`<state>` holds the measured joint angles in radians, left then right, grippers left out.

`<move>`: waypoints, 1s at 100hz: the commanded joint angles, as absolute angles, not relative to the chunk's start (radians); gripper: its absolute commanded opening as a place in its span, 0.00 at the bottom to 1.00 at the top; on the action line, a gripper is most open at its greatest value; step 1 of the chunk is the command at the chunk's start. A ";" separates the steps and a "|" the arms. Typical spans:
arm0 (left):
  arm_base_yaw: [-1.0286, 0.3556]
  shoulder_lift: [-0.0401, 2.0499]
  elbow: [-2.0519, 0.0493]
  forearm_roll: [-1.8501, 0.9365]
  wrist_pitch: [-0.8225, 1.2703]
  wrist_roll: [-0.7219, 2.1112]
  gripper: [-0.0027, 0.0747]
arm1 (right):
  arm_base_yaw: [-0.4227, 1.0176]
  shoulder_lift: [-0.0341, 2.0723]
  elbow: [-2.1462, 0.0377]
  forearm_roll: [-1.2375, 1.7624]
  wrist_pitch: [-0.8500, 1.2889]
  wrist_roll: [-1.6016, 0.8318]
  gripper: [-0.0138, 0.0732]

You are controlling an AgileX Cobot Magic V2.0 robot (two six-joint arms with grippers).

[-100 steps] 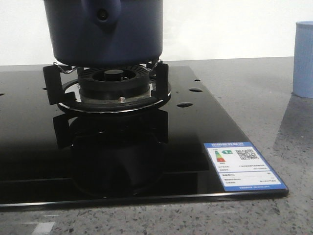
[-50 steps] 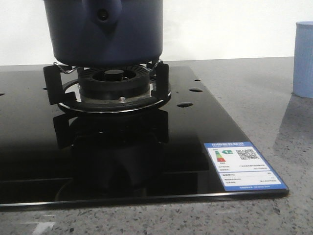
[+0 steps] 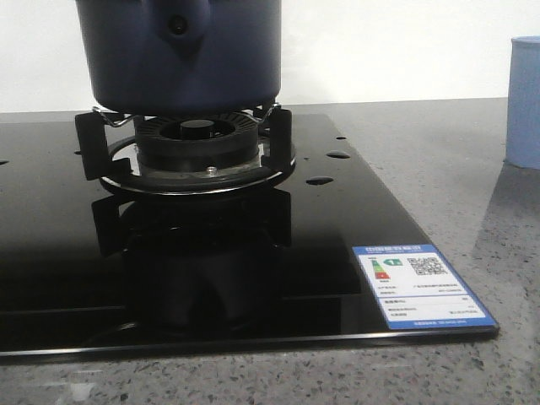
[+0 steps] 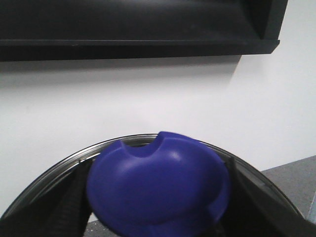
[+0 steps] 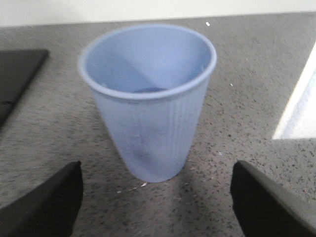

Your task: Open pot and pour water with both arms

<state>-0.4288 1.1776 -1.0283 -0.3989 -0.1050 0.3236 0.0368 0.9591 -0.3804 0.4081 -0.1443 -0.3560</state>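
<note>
One pale-blue ribbed plastic cup [image 5: 148, 101] (seemingly empty) stands between the right fingers [image 5: 54, 202], spread apart; left fingers [image 4: 74, 197] clamp one blue lid knob [image 4: 158, 185].

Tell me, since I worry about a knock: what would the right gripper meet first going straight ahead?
Most likely the pale-blue cup, upright on the counter, centred between the open fingers. Depth is unclear.

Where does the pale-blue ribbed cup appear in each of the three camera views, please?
Front view: the cup is cut by the right edge, on the grey counter.
Left wrist view: just a sliver of the cup, at the lower right edge.
Right wrist view: the cup stands upright in the centre, between the open right gripper's fingers.
Shared landmark: the black stove top.
</note>
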 commanded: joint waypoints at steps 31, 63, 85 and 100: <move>-0.427 1.144 -1.071 -0.403 -0.218 0.319 0.50 | 0.117 1.199 -0.442 0.398 -0.515 -0.365 0.80; -0.427 1.144 -1.071 -0.403 -0.219 0.319 0.50 | 0.115 1.354 -0.485 0.403 -0.642 -0.365 0.80; -0.427 1.144 -1.071 -0.403 -0.219 0.319 0.50 | 0.115 1.453 -0.542 0.402 -0.700 -0.365 0.80; -0.427 1.144 -1.071 -0.403 -0.219 0.319 0.50 | 0.115 1.484 -0.549 0.402 -0.742 -0.365 0.80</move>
<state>-0.4288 1.1776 -1.0283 -0.3995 -0.1050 0.3236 0.1157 1.5005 -0.5196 0.4174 -0.6379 -0.3560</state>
